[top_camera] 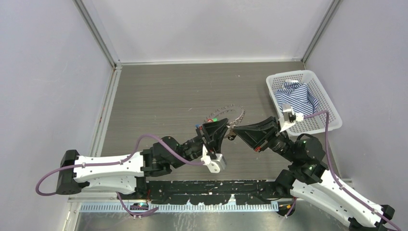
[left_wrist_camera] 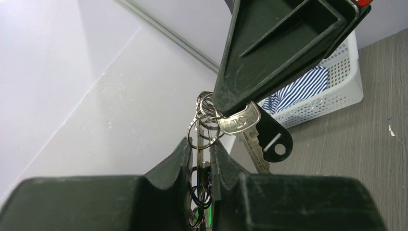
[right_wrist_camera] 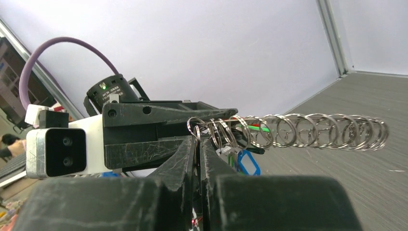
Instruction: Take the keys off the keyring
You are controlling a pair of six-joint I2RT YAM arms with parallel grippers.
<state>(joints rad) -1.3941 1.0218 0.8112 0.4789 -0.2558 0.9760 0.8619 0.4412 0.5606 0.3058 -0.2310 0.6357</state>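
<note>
Left gripper (left_wrist_camera: 198,159) jaws are clamping the keyring (right_wrist_camera: 298,131), a chain of linked steel split rings, as right gripper (right_wrist_camera: 198,144) jaws are pinching the head of a silver key (left_wrist_camera: 240,120). A black tag (left_wrist_camera: 275,139) bearing a white bar is dangling beside it, a blue-headed key (right_wrist_camera: 248,162) just beneath, above the wood-grain table (top_camera: 168,96).

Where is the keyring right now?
In the top view the keyring sits at mid-table between the two arms, gripped by the left gripper and the right gripper, left of the white basket.
</note>
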